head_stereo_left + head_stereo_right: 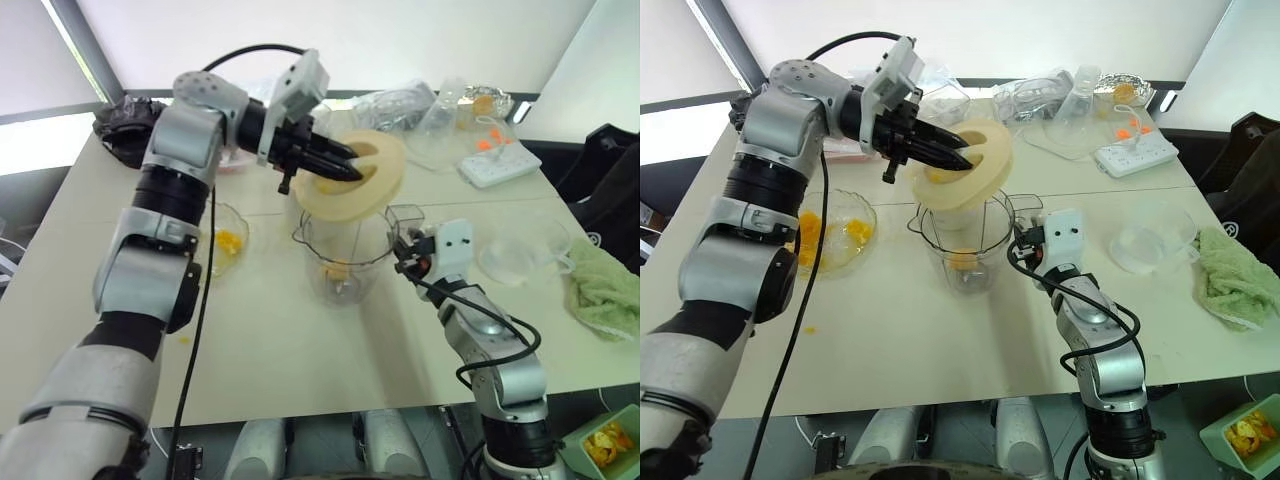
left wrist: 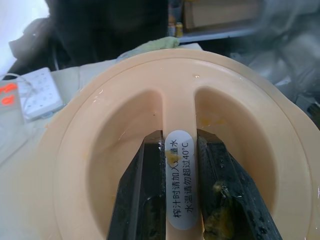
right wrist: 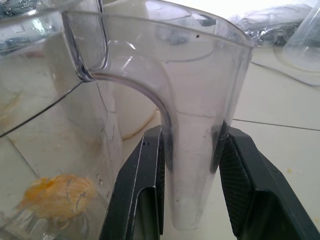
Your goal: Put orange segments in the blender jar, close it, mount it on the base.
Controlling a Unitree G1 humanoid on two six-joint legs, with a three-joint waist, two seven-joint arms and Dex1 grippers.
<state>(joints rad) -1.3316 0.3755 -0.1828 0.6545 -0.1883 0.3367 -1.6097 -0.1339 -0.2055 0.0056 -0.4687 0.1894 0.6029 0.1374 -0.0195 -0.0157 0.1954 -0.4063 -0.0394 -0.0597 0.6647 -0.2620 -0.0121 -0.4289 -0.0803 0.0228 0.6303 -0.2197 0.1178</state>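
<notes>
1. Two arms are working over the table (image 1: 300,370) right now, and that table is the biggest thing going: pale, wide, cluttered along its far edge.

2. Next down, the blender jar (image 1: 965,245) stands upright mid-table, mouth open. It's clear hard plastic, likely light and rigid but slick, so I judge the side handle (image 3: 192,150) the one sensible place to take it. My right gripper (image 3: 192,200) has exactly that: fingers closed snugly on both flanks of the handle, pinning the jar steady.

3. The lid (image 1: 350,175), a flat round cream piece, hangs tilted just above the jar's rim. My left gripper (image 2: 182,200) is shut on the raised rib across its middle, one finger in each recess. Stiff plastic, light I'd say, yet there are wet smears and pulp on it, so a slip is possible if I twist hard.

4. A wavy-edged glass bowl (image 1: 840,235) sits beside the jar on my left, with orange segments (image 1: 810,235) left in it.

5. Smaller again: inside the jar, at the bottom, lies a little fruit (image 3: 57,192), soft and glossy. Loading looks done enough to my eye; closing is the step in hand.

6. Smallest: a stray orange scrap (image 1: 184,340) lies on the table near my left arm.
</notes>
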